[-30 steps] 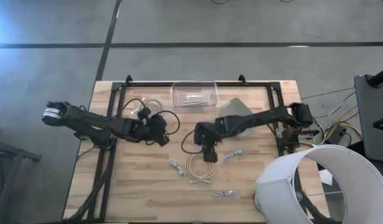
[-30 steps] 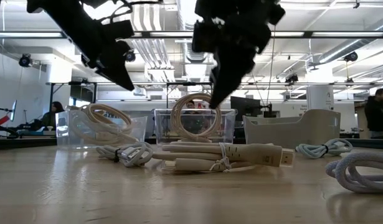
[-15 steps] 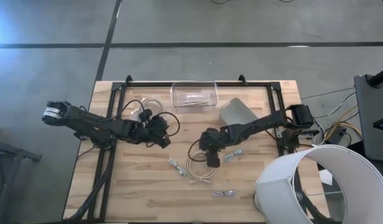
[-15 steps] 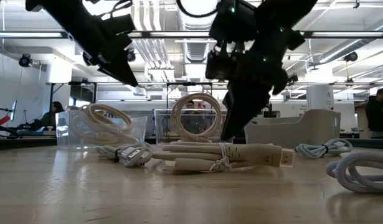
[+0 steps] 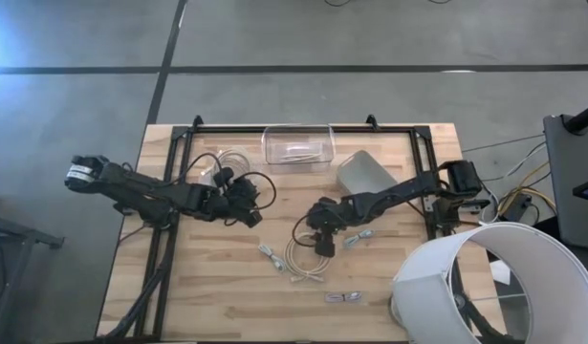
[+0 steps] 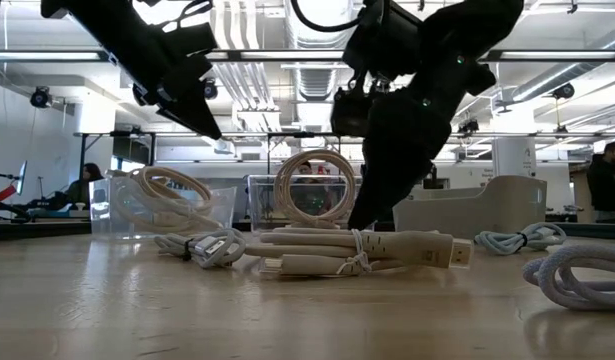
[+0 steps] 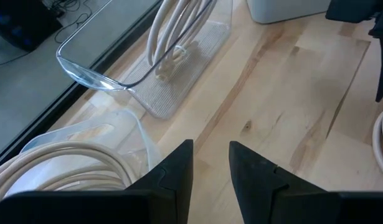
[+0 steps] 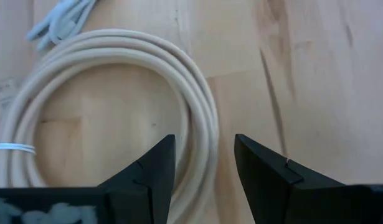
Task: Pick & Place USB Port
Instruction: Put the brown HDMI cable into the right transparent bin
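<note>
A cream cable coiled in a ring (image 5: 292, 254) lies flat on the wooden table, near its middle; in the low view it shows as a tied bundle (image 6: 387, 245). My right gripper (image 5: 322, 241) is low over the coil's right side, open. In the right wrist view (image 8: 203, 163) its two fingers stand on either side of the coil's strands (image 8: 200, 124); I see no touch. My left gripper (image 5: 248, 208) hangs open above the table's left half, well clear of the wood (image 7: 210, 163).
Small tied cables lie near the coil (image 5: 270, 256), (image 5: 359, 237) and toward the near edge (image 5: 343, 297). A clear bin (image 5: 296, 145) with a cable sits at the far edge, a clear tub (image 5: 227, 161) with a coil to its left, a grey bin (image 5: 362, 174) to its right. A white lampshade (image 5: 494, 282) overlaps the near right corner.
My right gripper has come down toward the coiled cable and shifted slightly toward the near edge, ending low over the coil's right side. The coil has stayed in place.
</note>
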Controlling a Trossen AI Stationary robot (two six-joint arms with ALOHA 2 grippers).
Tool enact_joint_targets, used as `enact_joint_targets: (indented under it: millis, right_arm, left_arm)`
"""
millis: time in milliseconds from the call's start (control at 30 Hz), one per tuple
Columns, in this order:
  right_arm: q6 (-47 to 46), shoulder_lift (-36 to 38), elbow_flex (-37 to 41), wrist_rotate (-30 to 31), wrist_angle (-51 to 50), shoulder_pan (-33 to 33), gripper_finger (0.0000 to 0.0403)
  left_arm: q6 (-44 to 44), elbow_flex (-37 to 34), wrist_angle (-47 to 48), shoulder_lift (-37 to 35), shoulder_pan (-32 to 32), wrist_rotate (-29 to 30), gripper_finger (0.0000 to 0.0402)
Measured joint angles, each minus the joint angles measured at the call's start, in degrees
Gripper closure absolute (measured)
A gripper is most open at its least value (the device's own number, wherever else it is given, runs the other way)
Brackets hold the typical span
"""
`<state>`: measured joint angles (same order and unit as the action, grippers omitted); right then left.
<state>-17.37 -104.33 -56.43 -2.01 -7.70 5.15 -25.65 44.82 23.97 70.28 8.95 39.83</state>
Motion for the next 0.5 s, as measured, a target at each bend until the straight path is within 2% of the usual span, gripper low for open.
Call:
enact_joint_targets:
  millis: [500]
  right_arm:
    - [0.7,-3.94,2.65,0.9,8.27,0.63,0.0245]
  left_arm:
    - [-0.03,-0.06,0.1,0.0,0.04,0.05,0.0296]
